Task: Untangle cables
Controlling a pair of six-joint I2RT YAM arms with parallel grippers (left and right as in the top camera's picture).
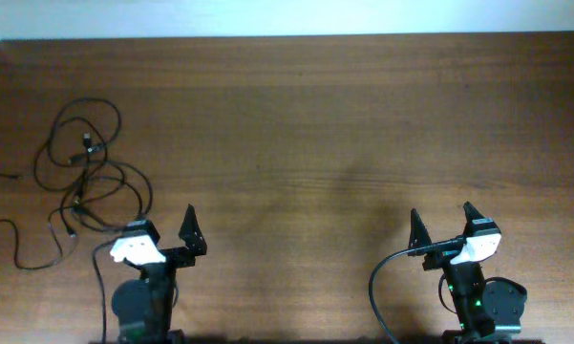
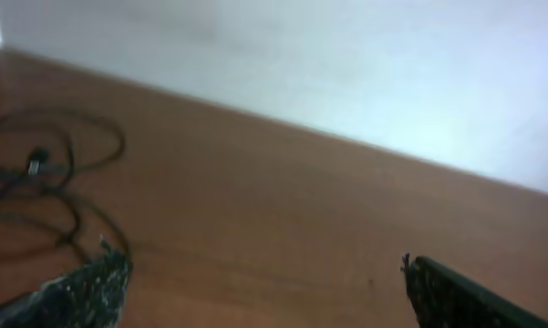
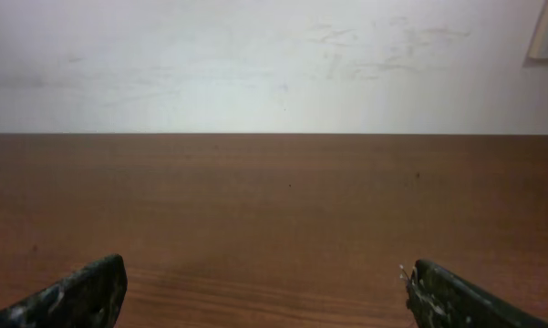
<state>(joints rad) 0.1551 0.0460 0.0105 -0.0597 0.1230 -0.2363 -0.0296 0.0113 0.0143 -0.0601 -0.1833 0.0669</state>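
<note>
The cables [image 1: 81, 177] are thin black cords lying as a loose tangle of loops on the left side of the wooden table, with small plug ends in the middle. Part of the tangle shows in the left wrist view [image 2: 46, 173] at the left edge. My left gripper [image 1: 164, 227] is open and empty, just right of the tangle's near end; its fingertips frame bare wood [image 2: 264, 273]. My right gripper [image 1: 441, 218] is open and empty at the table's right front, far from the cables, over bare wood [image 3: 264, 273].
A loose strand [image 1: 19, 250] trails off the left edge of the table. A thicker black arm cable [image 1: 387, 277] loops beside the right arm base. A white wall [image 3: 274, 64] runs behind the table's far edge.
</note>
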